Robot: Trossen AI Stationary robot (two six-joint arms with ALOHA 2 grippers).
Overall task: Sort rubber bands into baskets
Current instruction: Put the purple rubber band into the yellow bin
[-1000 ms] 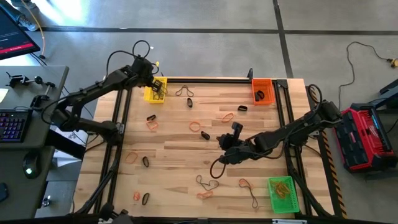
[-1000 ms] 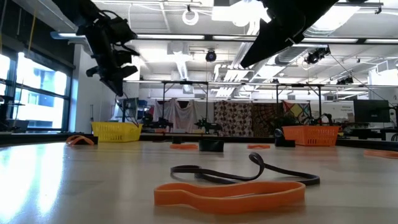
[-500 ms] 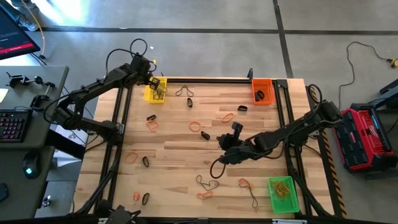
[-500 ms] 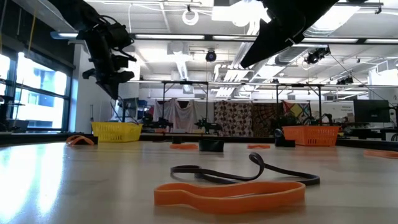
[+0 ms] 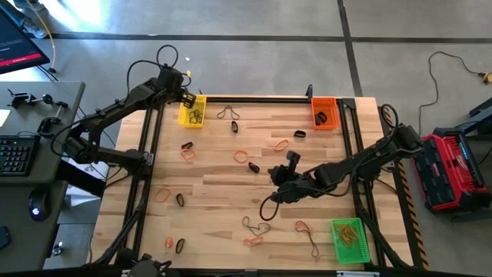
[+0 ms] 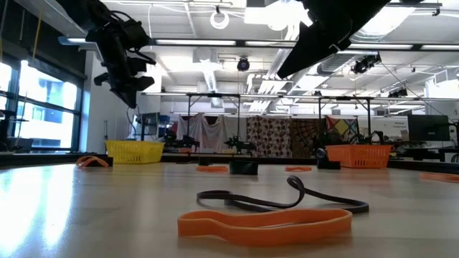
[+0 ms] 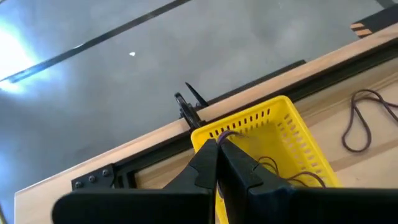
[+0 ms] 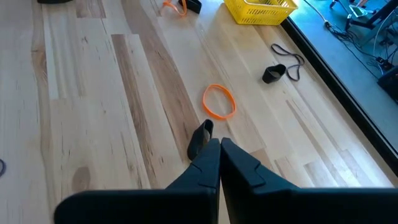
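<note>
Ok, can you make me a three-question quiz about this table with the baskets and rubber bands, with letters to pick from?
1. Where is the left end effector?
A. above the yellow basket
B. above the green basket
C. flat on the middle of the table

2. How many baskets are on the table?
A. one
B. three
C. five

3. How are the right end effector's fingers?
A. wide open
B. shut with nothing between them
C. holding a basket

Answers:
1. A, the high view shows the left arm reaching to the yellow basket at the far left corner, and its wrist view looks down into it.
2. B, the high view shows a yellow one, an orange basket and a green one.
3. B, the right wrist view shows the two dark fingers pressed together, with a small black rubber band lying on the wood just past them.
</note>
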